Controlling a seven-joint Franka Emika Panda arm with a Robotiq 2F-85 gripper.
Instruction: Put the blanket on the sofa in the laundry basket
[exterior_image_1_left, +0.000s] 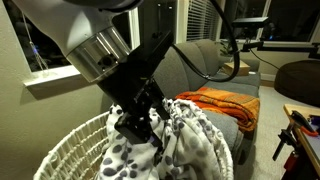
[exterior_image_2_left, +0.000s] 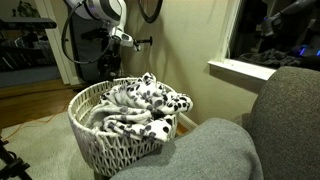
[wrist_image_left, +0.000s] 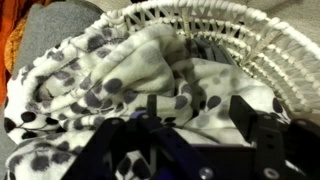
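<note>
The white blanket (exterior_image_1_left: 185, 140) with black spots lies bunched inside the laundry basket (exterior_image_1_left: 70, 148), heaped above the braided rim and partly hanging over its side. In an exterior view it fills the woven basket (exterior_image_2_left: 105, 145) as a mound of blanket (exterior_image_2_left: 140, 105). My gripper (exterior_image_1_left: 135, 122) hangs just over the heap. In the wrist view the gripper (wrist_image_left: 200, 115) stands open, its dark fingers (wrist_image_left: 252, 115) wide apart, and the blanket (wrist_image_left: 120, 70) lies loose under them. The grey sofa (exterior_image_1_left: 205, 62) stands beside the basket.
A checked orange blanket (exterior_image_1_left: 225, 100) lies on the sofa seat. A dark round pouffe (exterior_image_1_left: 298, 75) sits farther back. The sofa arm (exterior_image_2_left: 200, 150) stands close to the basket. A window sill (exterior_image_2_left: 240, 70) runs along the wall above.
</note>
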